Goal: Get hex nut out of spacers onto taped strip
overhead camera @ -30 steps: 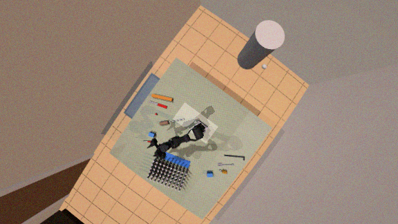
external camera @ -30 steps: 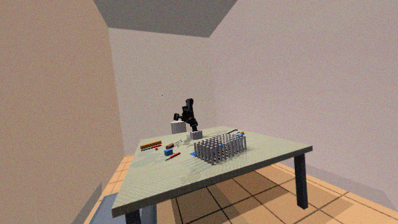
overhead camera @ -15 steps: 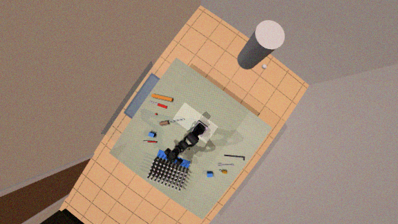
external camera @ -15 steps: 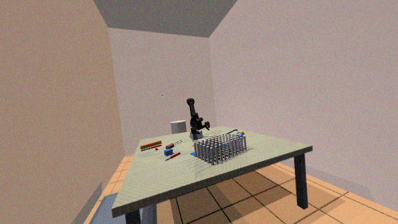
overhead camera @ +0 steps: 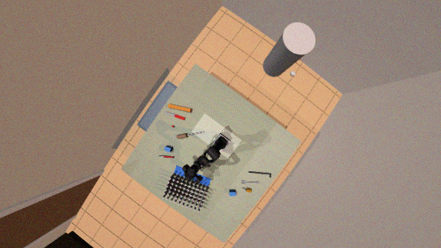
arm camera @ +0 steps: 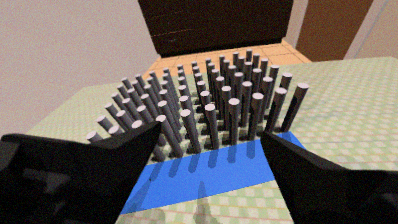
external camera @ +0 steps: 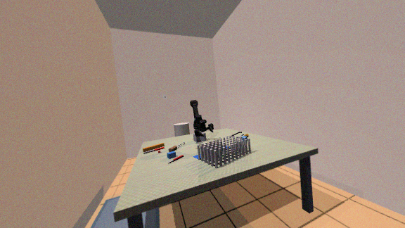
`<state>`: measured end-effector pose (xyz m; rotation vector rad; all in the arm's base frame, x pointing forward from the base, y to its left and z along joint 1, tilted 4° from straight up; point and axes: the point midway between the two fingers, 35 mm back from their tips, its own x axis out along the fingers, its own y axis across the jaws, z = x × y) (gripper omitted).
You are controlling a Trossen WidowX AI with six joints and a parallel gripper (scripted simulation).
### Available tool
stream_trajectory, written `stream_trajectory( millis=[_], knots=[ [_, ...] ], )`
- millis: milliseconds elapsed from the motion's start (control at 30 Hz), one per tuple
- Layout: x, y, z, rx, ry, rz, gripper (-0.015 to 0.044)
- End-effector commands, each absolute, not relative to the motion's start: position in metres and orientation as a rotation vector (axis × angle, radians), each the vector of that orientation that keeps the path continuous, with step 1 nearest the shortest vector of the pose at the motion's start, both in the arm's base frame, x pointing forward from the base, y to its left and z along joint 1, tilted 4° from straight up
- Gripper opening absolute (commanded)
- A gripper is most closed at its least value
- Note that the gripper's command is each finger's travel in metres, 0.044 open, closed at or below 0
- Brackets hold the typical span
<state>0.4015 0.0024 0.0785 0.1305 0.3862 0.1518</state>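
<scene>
The standing metal spacers (overhead camera: 187, 192) (external camera: 225, 151) (arm camera: 213, 134) form dense rows and look upright. The blue taped strip (overhead camera: 205, 181) (arm camera: 205, 175) lies along their front edge. I cannot make out the hex nut; the spacers may hide it. My gripper (overhead camera: 191, 177) (external camera: 211, 130) (arm camera: 211, 130) is open and empty, above the strip side of the field, facing the spacers. A black rod with a bent end (overhead camera: 260, 173) (external camera: 236, 134) lies right of the field in the top view. A brown-handled tool (overhead camera: 181, 135) (external camera: 173, 148) and a thin red-handled tool (overhead camera: 168, 156) (external camera: 178, 158) lie on the other side.
A blue block (overhead camera: 168, 148) (external camera: 171, 155), an orange bar (overhead camera: 180, 108) (external camera: 153, 148) and another red-handled tool (overhead camera: 178, 116) lie on the brown-handled tool's side. Another blue block (overhead camera: 232, 192), a small yellow item (overhead camera: 249, 190) and a thin grey tool (overhead camera: 250, 182) lie near the bent rod.
</scene>
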Motion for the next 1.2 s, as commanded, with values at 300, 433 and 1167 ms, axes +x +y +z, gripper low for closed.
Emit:
stream_trajectory(
  millis=[300, 433, 1167],
  knots=[
    [0.401, 0.003, 0.079, 0.137, 0.386, 0.156, 0.044],
    [0.401, 0.003, 0.079, 0.137, 0.386, 0.156, 0.044],
    [0.367, -0.216, 0.033, 1.754, 0.402, -1.149, 0.044]
  ],
)
